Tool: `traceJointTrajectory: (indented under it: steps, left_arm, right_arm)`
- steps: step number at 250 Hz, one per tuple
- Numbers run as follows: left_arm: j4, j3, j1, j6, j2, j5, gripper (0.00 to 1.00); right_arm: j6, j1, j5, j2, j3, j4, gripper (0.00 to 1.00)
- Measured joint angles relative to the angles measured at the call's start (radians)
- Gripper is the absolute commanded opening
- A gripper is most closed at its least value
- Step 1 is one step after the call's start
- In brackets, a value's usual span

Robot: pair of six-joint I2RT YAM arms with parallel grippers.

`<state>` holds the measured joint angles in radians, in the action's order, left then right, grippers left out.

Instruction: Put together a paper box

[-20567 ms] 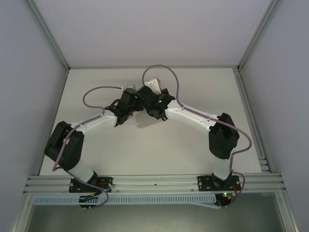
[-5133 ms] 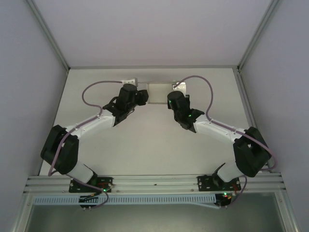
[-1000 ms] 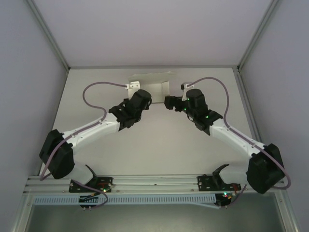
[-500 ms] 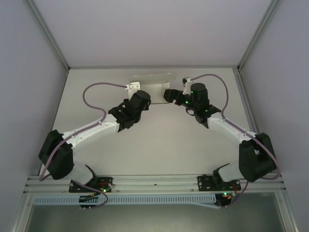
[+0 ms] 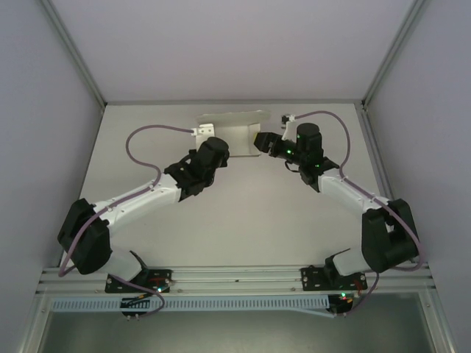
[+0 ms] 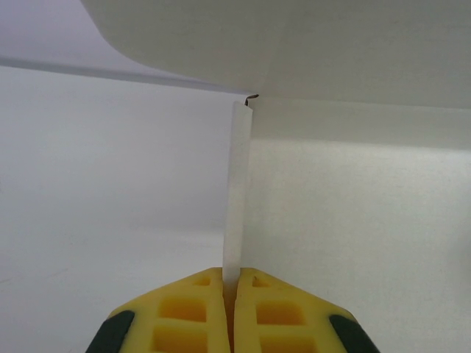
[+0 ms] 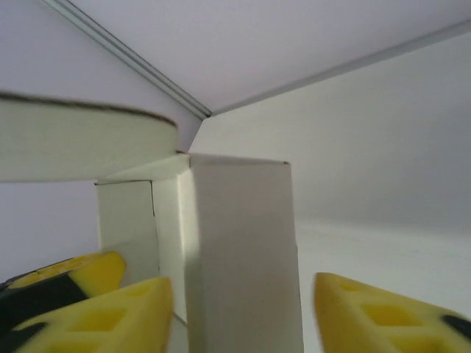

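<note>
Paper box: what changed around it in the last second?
The right gripper slid forward to the right wall of the paper box, jaws narrowing around it, not yet clamped. The left gripper stayed shut on a flap; the box kept its place.

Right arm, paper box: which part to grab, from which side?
Probably the upright end panel of the paper box, approached from the box's right. It stands vertical and is narrow enough to sit between the right gripper's open fingers, while the left gripper pinches a thin wall on the left, steadying it.
</note>
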<state>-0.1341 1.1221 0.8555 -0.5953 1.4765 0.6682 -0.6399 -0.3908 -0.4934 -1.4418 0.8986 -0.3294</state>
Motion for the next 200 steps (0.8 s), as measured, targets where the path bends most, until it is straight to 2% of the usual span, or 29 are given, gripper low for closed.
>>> traceJointTrajectory:
  steps: [41, 76, 109, 159, 200]
  left_arm:
    - [0.000, 0.000, 0.003, 0.008, -0.002, 0.001, 0.00]
    - [0.008, 0.000, 0.004, 0.029, -0.011, 0.002, 0.00]
    - [0.011, 0.000, 0.015, 0.050, -0.014, 0.005, 0.00]
    - [-0.013, 0.000, 0.003, 0.053, -0.012, 0.040, 0.00]
    - [-0.037, 0.000, -0.002, 0.047, 0.002, 0.042, 0.00]
  right_arm:
    - [0.001, 0.000, -0.009, -0.019, 0.000, -0.002, 0.26]
    - [0.007, 0.003, -0.014, -0.040, 0.001, -0.004, 0.10]
    - [0.058, -0.010, 0.040, -0.069, 0.035, 0.087, 0.01]
    - [0.187, -0.110, 0.283, -0.076, 0.205, 0.321, 0.00]
    - [0.212, -0.198, 0.552, -0.116, 0.311, 0.454, 0.00]
